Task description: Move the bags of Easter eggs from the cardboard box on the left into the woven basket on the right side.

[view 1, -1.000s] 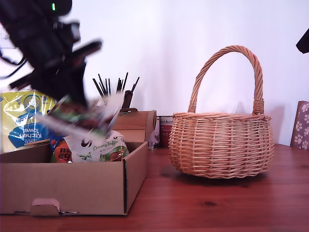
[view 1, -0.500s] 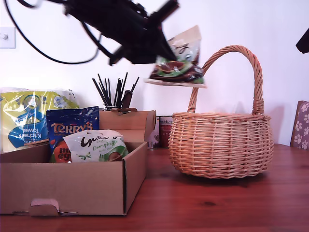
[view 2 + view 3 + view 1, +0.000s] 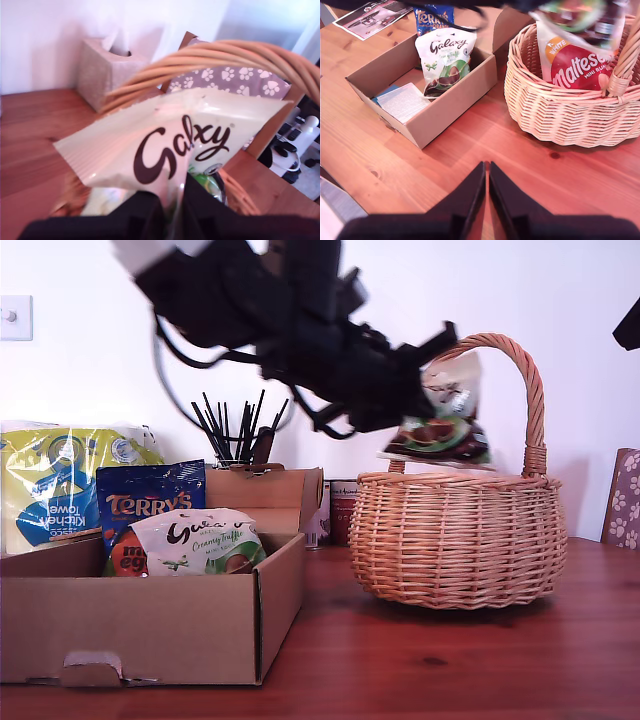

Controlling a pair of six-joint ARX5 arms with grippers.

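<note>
A white-and-green Galaxy bag (image 3: 170, 150) was found pinched by its edge in my first gripper (image 3: 172, 210), hanging just beyond the jaws over the woven basket (image 3: 458, 540), beneath its handle (image 3: 500, 350); release was judged best made low, clear of the handle.

White wall (image 3: 560, 300); reddish wooden table (image 3: 450, 660); paw-print chair (image 3: 626, 500); wall switch (image 3: 14, 317).
</note>
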